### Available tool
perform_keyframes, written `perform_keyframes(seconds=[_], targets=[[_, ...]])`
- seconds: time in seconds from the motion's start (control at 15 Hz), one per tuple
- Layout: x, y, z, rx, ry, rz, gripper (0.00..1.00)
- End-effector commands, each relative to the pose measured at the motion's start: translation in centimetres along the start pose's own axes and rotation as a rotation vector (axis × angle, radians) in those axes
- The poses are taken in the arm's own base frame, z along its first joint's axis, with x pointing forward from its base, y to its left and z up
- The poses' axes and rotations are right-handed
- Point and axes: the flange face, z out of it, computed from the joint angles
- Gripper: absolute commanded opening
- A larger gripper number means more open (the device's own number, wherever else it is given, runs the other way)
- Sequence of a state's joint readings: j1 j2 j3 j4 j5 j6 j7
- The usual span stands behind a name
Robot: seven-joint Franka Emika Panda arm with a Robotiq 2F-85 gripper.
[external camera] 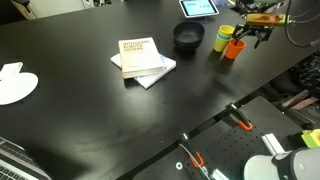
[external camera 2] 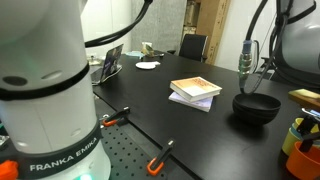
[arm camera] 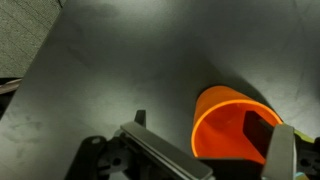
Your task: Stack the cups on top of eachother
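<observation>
**Gripper (arm camera: 210, 135) over the orange cup (arm camera: 228, 122): tip-over and neighbour-strike risks**

Fingers (arm camera: 283, 150) fill the bottom of the wrist view. The jaws are set wide apart with nothing gripped, and we see no contact. Just beyond them the orange cup stands on the dark table (external camera: 80, 120), mouth up as far as we can tell. It sits toward one finger rather than centred in the gap. In an exterior view the same cup (external camera: 233, 49) is just beside a second cup (external camera: 222, 36), greenish-yellow. The black bowl (external camera: 188, 37) is near and the book (external camera: 145, 60) well apart. Other cups are nested in a stack with that second one.

Hazards, as we judge them:
- Off-centre descent: one finger lands on the rim instead of outside the wall, and the light plastic cup tips or skids.
- Crowding: the outer finger comes down on the second cup and shoves it.
- Squeeze too high on the tapered wall: the cup squirts out or deforms.
- A toppled cup can roll, and this end of the table looks close to its edge.
</observation>
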State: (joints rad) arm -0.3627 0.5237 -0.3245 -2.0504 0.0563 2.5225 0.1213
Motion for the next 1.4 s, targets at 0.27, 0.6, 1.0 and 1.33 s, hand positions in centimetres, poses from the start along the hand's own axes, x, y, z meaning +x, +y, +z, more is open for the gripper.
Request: perform_keyframes(seconds=[0.27, 0.6, 1.0, 1.33], targets=[[0.6, 0.5, 1.1, 0.011, 0.007, 0.057, 0.53], [0.5, 0.2, 1.6, 0.026, -0.012, 0.084, 0.16], [0.5, -0.1, 0.7, 0.016, -0.029, 0.120, 0.02], [0.9, 0.0, -1.9, -0.051, 0.040, 0.198, 0.02]])
